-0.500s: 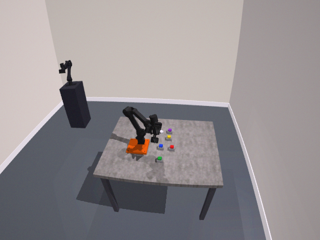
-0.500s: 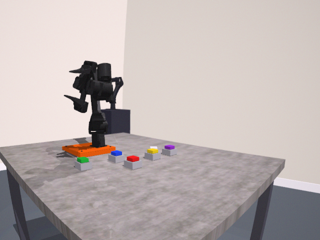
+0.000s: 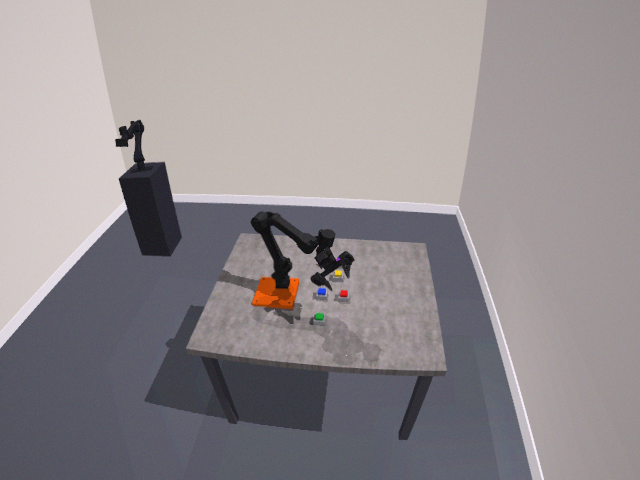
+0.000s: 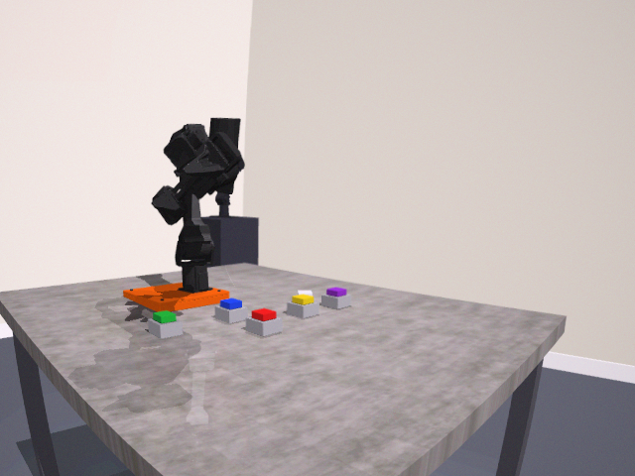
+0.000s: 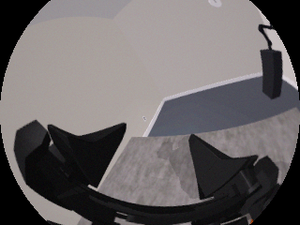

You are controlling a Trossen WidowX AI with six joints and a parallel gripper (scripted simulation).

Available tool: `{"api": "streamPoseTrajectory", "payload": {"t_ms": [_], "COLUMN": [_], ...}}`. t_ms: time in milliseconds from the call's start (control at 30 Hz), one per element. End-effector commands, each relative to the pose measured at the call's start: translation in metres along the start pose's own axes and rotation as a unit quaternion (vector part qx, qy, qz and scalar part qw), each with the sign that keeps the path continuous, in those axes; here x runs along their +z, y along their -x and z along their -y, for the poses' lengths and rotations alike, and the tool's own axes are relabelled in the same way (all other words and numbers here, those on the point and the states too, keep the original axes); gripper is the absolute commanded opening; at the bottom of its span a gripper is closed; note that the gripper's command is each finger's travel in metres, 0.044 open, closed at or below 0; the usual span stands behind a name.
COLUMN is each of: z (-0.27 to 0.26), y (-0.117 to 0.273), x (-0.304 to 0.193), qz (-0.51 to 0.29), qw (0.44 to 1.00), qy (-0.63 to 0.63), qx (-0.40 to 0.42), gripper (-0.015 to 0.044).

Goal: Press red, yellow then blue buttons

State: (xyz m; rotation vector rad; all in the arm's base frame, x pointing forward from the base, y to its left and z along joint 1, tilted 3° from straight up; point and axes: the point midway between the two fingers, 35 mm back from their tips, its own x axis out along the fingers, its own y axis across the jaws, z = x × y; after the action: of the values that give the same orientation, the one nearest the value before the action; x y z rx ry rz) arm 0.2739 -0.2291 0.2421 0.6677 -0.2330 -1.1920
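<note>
- Grey, mottled stone-look table (image 4: 358, 389) fills the lower half of the exterior view; a dark shadow patch lies on it at lower left.
- Nearest the camera in that view, the green button (image 4: 164, 316) sits on its grey base at left of centre, just in front of the orange base plate (image 4: 174, 296).
- The red button (image 4: 264, 313) stands a little left of centre, raised on its grey housing, with nothing touching it.
- The blue button (image 4: 230, 302) is just left of and slightly behind the red one, near the plate's right corner.
- The yellow button (image 4: 303, 298) lies further right and back, with a small white block (image 4: 305, 293) just behind it.
- The purple button (image 4: 335, 291) is furthest right in the row.
- The black arm (image 4: 197, 204) rises from the orange plate, folded into a bunched mass in the upper left of centre.
- In the top view, the jaws (image 3: 333, 272) hang above the table with the yellow button (image 3: 338, 273) showing between the two fingers; whether they are well above it cannot be told from here.
- The jaws stand wide open and hold nothing; the wrist view shows two dark pointed fingers far apart over the table's edge.
- Beyond the table, a dark pedestal (image 3: 149, 209) with a small camera arm stands at upper left by the wall.
</note>
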Motion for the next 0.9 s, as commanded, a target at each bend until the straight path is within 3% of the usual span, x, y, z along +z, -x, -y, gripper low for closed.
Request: {"api": "streamPoseTrajectory", "payload": {"t_ms": [0,333,700,867], "z": [-0.017,-0.009,0.006,0.006], "y": [0.002,0.044,0.114,0.118], "x": [-0.081,-0.141,-0.159,-0.159], "qz": [-0.219,-0.435,-0.619,-0.627], "qw": [0.932,0.745,0.493,0.481], "qy": [0.287,0.501,0.595,0.596], "qx": [0.015,0.068,0.142,0.145], "gripper": [0.0400,0.0400,0.0400,0.0400]}}
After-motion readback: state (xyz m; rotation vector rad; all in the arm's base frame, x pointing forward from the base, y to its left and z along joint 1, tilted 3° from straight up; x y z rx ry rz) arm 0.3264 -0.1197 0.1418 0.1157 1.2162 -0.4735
